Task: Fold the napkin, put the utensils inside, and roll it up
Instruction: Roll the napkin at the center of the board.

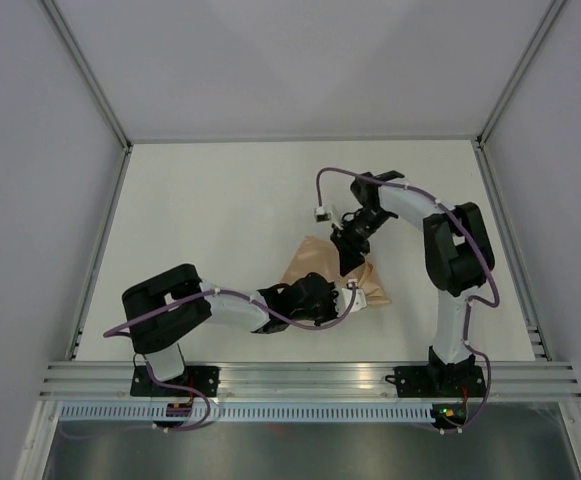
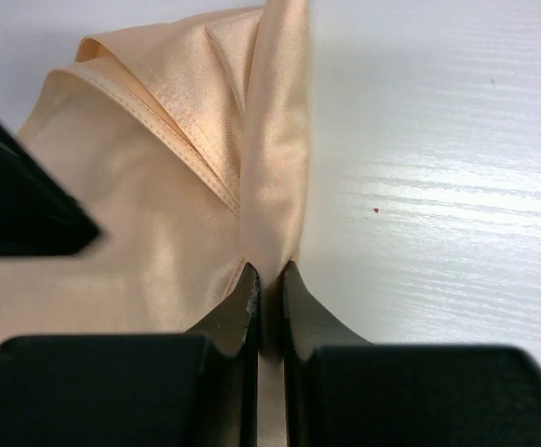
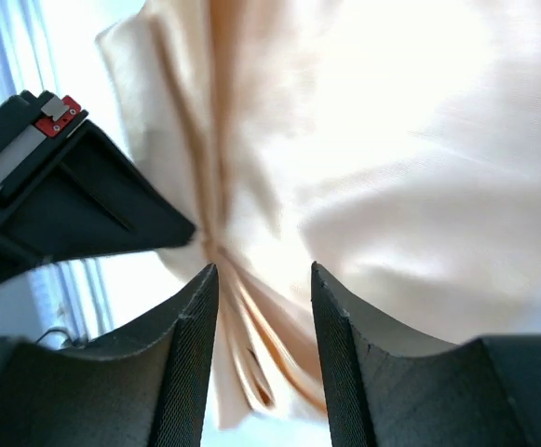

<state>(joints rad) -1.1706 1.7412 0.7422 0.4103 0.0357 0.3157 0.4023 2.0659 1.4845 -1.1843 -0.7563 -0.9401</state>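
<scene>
The light orange-tan napkin [image 1: 308,262] lies bunched on the white table between the two arms. My left gripper [image 1: 342,300] is shut on a raised fold of the napkin [image 2: 275,168], and the cloth runs down between its fingertips [image 2: 248,284]. My right gripper [image 1: 352,266] stands over the napkin's far side with its jaws open. Gathered pleats of the napkin [image 3: 391,140] lie loosely between its fingers [image 3: 196,307], which do not press on them. The utensils are out of view.
The white table [image 1: 210,220] is bounded by grey walls and a metal frame; an aluminium rail [image 1: 310,378] runs along the near edge. The right gripper's black body [image 2: 19,196] shows at the left of the left wrist view.
</scene>
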